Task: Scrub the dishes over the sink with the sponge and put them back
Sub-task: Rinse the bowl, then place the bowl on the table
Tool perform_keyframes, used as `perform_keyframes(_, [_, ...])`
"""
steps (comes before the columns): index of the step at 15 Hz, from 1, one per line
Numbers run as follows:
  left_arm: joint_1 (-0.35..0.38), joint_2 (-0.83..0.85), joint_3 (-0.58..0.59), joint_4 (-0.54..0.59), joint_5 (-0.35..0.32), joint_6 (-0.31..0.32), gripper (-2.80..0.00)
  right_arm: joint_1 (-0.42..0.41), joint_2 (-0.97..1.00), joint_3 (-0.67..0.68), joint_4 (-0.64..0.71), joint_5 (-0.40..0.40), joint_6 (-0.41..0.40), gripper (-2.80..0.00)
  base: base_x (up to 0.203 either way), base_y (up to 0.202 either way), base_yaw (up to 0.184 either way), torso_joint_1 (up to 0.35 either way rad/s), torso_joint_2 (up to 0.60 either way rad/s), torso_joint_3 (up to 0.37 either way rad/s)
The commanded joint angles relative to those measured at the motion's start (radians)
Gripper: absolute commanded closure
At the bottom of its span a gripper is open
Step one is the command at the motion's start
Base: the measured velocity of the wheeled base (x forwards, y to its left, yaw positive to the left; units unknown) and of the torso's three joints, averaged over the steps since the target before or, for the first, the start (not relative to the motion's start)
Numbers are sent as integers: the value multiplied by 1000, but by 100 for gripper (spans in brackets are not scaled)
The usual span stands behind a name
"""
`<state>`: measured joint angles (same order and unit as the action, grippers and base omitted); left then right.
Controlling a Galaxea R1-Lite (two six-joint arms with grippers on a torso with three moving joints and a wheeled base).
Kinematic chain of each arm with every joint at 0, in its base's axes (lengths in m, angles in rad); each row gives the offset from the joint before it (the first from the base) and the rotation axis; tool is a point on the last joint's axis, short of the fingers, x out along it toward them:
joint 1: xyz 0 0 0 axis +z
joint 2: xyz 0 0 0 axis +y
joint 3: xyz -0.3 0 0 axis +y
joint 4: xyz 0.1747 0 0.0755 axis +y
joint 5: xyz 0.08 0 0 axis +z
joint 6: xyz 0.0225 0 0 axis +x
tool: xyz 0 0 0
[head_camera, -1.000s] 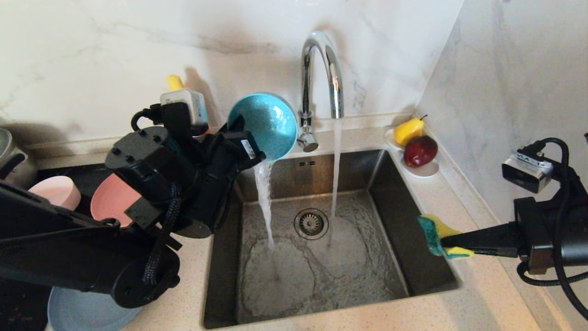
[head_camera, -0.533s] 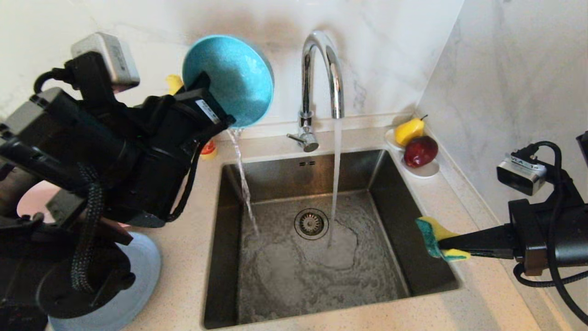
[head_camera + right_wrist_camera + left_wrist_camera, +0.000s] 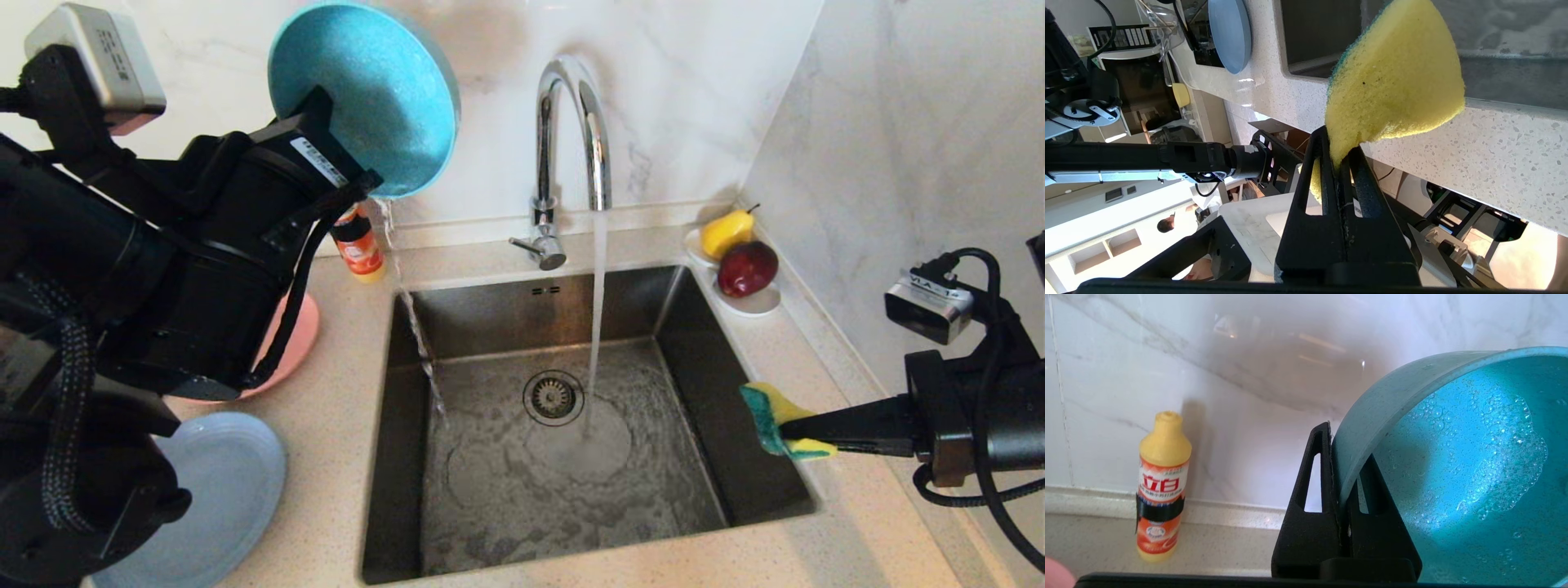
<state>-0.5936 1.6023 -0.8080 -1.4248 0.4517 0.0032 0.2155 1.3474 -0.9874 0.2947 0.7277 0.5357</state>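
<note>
My left gripper (image 3: 322, 114) (image 3: 1345, 443) is shut on the rim of the teal bowl (image 3: 367, 90) (image 3: 1453, 457). It holds the bowl tipped on edge, high by the back wall, above the sink's (image 3: 702, 367) back-left corner. Suds cling inside the bowl and a thin trickle runs off it into the sink. My right gripper (image 3: 788, 429) (image 3: 1338, 141) is shut on the yellow-green sponge (image 3: 771, 416) (image 3: 1396, 77) over the sink's right rim. The salmon-pink plate (image 3: 298, 343) and light blue plate (image 3: 220, 490) lie on the left counter, partly hidden by my left arm. The pale pink bowl is hidden.
The chrome tap (image 3: 571, 122) runs a steady stream onto the sink floor beside the drain (image 3: 553, 398). An orange detergent bottle (image 3: 357, 245) (image 3: 1161, 486) stands by the wall left of the sink. A white saucer (image 3: 755, 302) with a pear and an apple sits at the back right.
My left arm has lifted the teal bowl up and to the left, away from the tap. The water pouring from it has thinned to a trickle. The right arm and sponge stayed put.
</note>
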Motion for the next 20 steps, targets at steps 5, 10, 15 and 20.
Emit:
perform_keyframes(5, [23, 29, 18, 207, 1, -11, 0, 0, -19, 10, 4, 4, 4, 0, 0, 0, 0, 0, 0, 0])
perform_keyframes(10, [158, 10, -81, 881, -32, -167, 0, -1, -34, 39, 3, 3, 1, 0, 0, 0, 0, 0, 0, 0])
perform_keyframes(15, [421, -72, -539, 1817, -200, -481, 0, -32, -19, 67, 4, 4, -56, 0, 0, 0, 0, 0, 0, 0])
perform_keyframes(20, [777, -111, -621, 2109, -245, -591, 0, -33, 9, 78, 1, 3, -84, 0, 0, 0, 0, 0, 0, 0])
